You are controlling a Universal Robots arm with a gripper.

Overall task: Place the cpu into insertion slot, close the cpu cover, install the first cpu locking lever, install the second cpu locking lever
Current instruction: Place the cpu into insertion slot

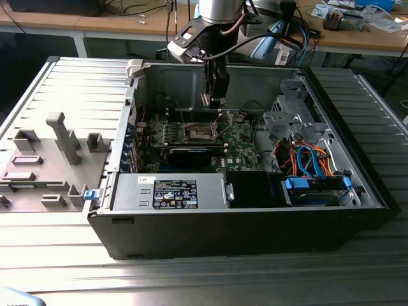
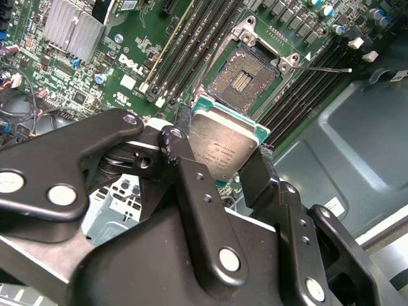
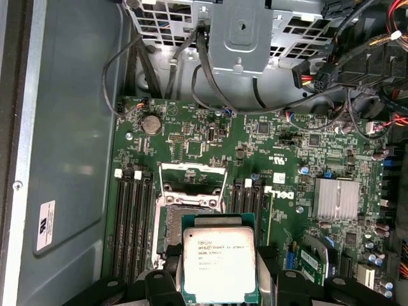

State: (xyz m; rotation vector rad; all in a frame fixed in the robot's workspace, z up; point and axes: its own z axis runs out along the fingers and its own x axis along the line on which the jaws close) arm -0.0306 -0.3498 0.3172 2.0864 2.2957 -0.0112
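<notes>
I'm working step 1 of 4: placing the cpu. The gripper (image 1: 215, 97) is hanging inside the open PC case (image 1: 255, 217), above the insertion slot (image 1: 199, 132) on the mobo (image 1: 237, 137).

In the second wrist view the gripper (image 2: 220, 156) is pinching the cpu (image 2: 224, 143) by two opposite edges. Its fingers (image 2: 182, 150) are closed in only as far as the chip's width, w/ the metal top facing the cam. In the first wrist view the cpu (image 3: 218, 255) is overlapping the near edge of the insertion slot (image 3: 182, 217), but I'm judging it's up off the slot, not touching. I can't tell how well it's centred over the slot.

The slot (image 2: 245, 80) is lying bare, contact field showing. The cpu cover (image 3: 191, 167) is standing swung up along the slot's far edge, so nothing is blocking the way in. A thin locking lever (image 2: 325, 65) is sticking out just beside the slot, looking unlatched to me.

So none of the 4 steps is done yet: chip in hand, cover open, levers free.

My read on what seating calls for: squaring the chip's edges w/ the slot's rim, matching orientation, then coming straight down w/ no tilt & little force, since those contacts look easy to damage. Letting go should wait till the chip is lying flat inside the rim.
</notes>
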